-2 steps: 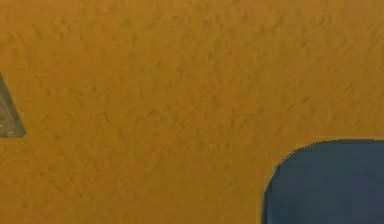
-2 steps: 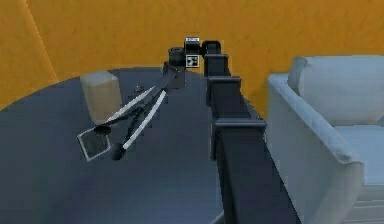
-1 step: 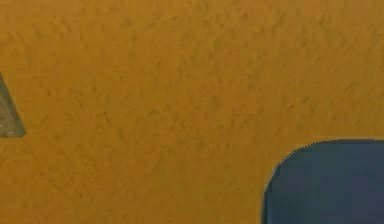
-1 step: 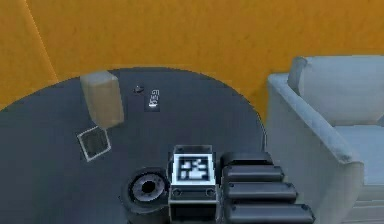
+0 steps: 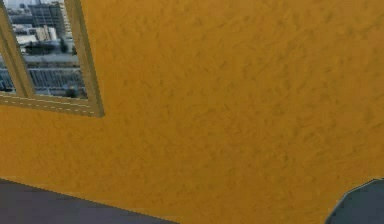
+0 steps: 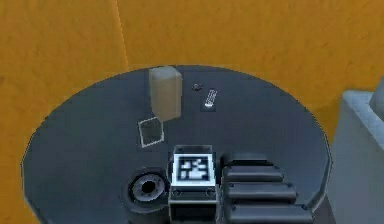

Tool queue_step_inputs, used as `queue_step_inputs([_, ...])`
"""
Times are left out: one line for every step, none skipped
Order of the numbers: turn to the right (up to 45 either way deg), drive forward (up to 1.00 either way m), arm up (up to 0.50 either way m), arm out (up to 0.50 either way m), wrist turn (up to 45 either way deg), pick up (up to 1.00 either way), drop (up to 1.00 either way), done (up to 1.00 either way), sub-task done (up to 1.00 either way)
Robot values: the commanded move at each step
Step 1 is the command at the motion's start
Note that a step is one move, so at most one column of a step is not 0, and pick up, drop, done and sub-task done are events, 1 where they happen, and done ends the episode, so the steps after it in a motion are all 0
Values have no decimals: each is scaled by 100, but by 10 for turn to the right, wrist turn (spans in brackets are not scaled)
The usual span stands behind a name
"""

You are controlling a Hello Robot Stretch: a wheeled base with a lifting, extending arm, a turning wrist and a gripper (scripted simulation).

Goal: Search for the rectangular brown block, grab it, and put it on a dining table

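The tan rectangular block [image 6: 163,92] is standing upright toward the worktop's [image 6: 70,120] far edge. The pincer [image 6: 152,135] is sitting near it, its grip impossible to tell. Approaching squarely, slowly, seems wisest.

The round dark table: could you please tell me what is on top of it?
An upright tan rectangular block, a flat grey card and a small pale oblong; the arm hides its near part.
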Motion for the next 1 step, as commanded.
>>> queue_step_inputs([0, 0, 0, 34, 0, 0, 0, 0, 0])
